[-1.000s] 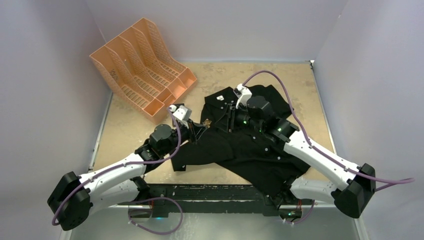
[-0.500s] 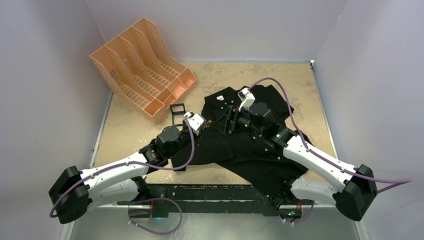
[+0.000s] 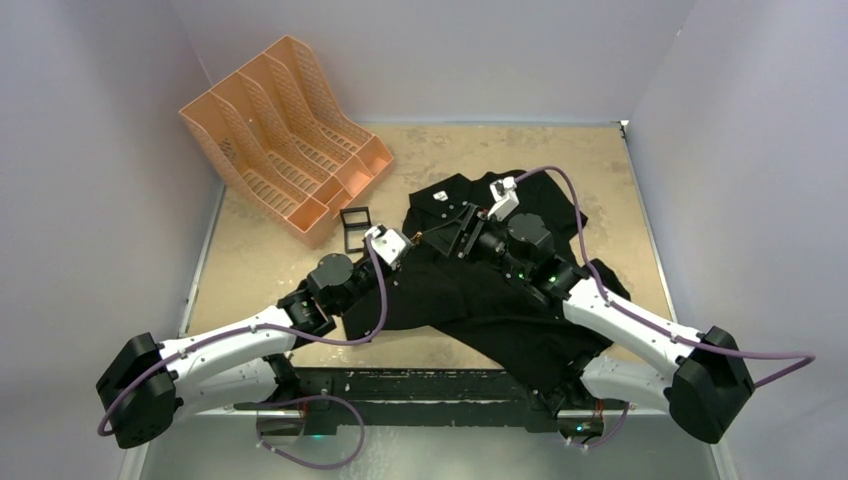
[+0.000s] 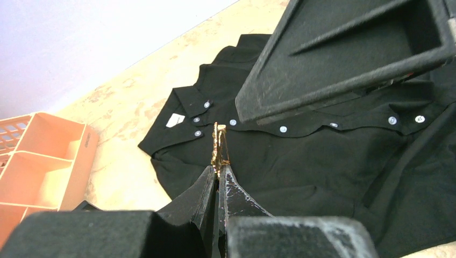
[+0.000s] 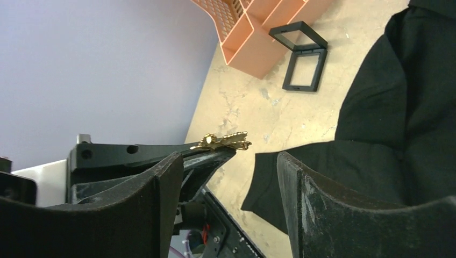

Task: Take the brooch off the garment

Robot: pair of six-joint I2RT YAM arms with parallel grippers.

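Observation:
The black shirt point(image 3: 500, 300) lies spread on the table, collar toward the back. My left gripper point(image 3: 407, 241) is shut on the small gold leaf brooch point(image 4: 220, 145) and holds it by its lower end above the shirt point(image 4: 322, 161), clear of the cloth. The brooch also shows in the right wrist view point(image 5: 223, 141), sticking out of the left fingers point(image 5: 209, 158). My right gripper point(image 5: 230, 161) is open and empty, just right of the brooch over the collar area point(image 3: 462, 222). One of its fingers point(image 4: 344, 59) fills the upper right of the left wrist view.
An orange file rack point(image 3: 285, 135) stands at the back left. A small open black case point(image 3: 354, 228) lies on the table between the rack and the shirt, also in the right wrist view point(image 5: 304, 64). Grey walls close in the table on three sides.
My left gripper turned nearly in place, uncovering the black case, and still holds the brooch. My right gripper opened wider, staying near the brooch.

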